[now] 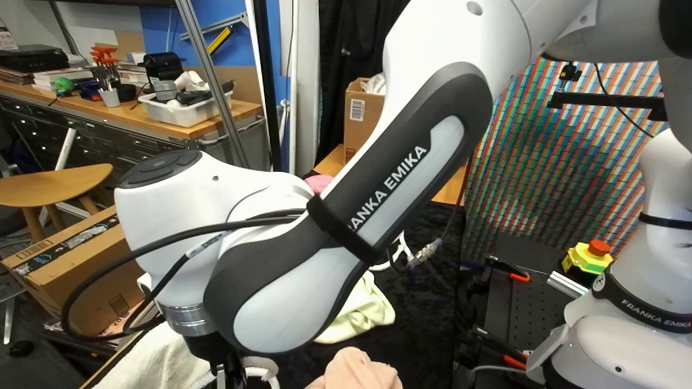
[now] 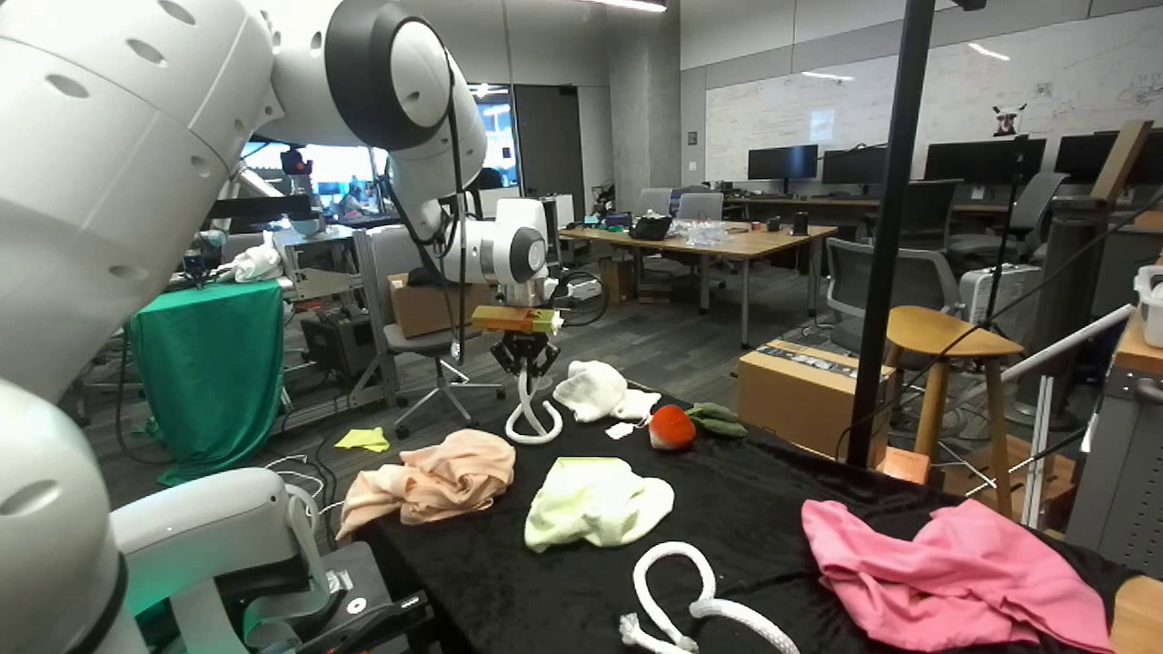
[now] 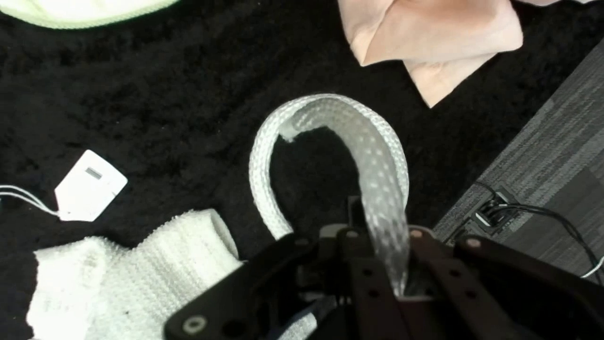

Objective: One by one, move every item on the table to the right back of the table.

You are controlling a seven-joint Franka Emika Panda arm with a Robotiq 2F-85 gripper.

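Item inspected: the white rope (image 3: 377, 170), its upper strand clamped by the pincer (image 2: 524, 371), whose jaws are closed as far as the rope allows. Governing relation: the loop lies straight below the pincer, the held strand near upright, close to the edge of the black counter (image 2: 754, 490). The foot of the loop bears on the counter.

In my judgement, reckoned from the robot's base (image 1: 616, 346), the right back corner lies across the counter, toward the pink cloth (image 2: 954, 572); the wording does not settle whose right is meant. A lift before travel looks advisable, since the pale yellow cloth (image 2: 595, 504) and red object (image 2: 672, 429) lie on that side.

Comparison: the wrist view alone shows the ragged end (image 3: 289, 131) curling inside the loop, and the marking on the white tag (image 3: 89, 189). It omits the pink cloth and the other rope (image 2: 704, 607) of the 2, found in both exterior views. In an exterior view the robot's 1 arm (image 1: 389, 200) screens much of the counter.
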